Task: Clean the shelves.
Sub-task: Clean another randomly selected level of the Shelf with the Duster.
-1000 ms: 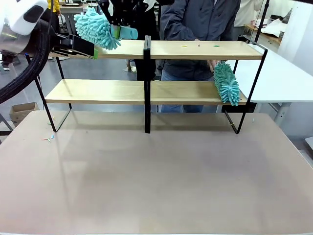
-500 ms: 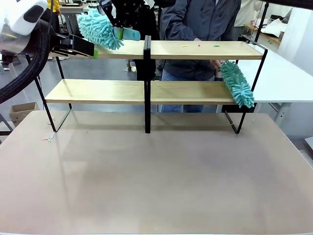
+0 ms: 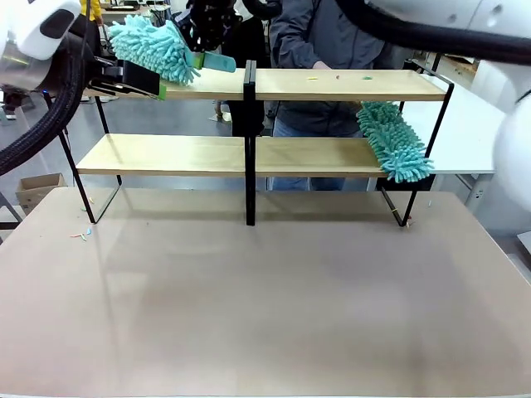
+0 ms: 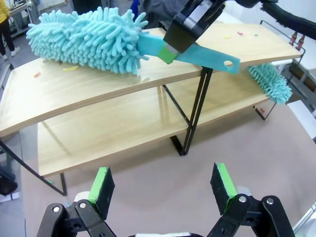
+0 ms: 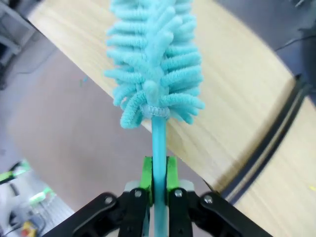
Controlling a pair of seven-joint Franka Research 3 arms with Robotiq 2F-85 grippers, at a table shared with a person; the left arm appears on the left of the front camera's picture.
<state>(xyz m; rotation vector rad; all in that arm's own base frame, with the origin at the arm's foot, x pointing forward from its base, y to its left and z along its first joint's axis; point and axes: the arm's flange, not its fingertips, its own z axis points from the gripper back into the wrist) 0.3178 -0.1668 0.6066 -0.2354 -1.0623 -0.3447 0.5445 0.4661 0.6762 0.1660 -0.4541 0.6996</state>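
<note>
Bright, even indoor light, soft shadows.
The shelves point(image 3: 249, 154) throw faint shadows on the worktop point(image 3: 265, 307) toward its far edge. The left wrist view bows the boards like a fisheye; the right wrist view is smeared with blur beyond the duster point(image 5: 155, 64).

A white table point(image 3: 477, 137) stands right; a cardboard box point(image 3: 33, 189) sits on grey floor.

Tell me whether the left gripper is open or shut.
Open. In its wrist view the left gripper has its green pads spread wide apart with nothing between them, facing the shelves.
</note>
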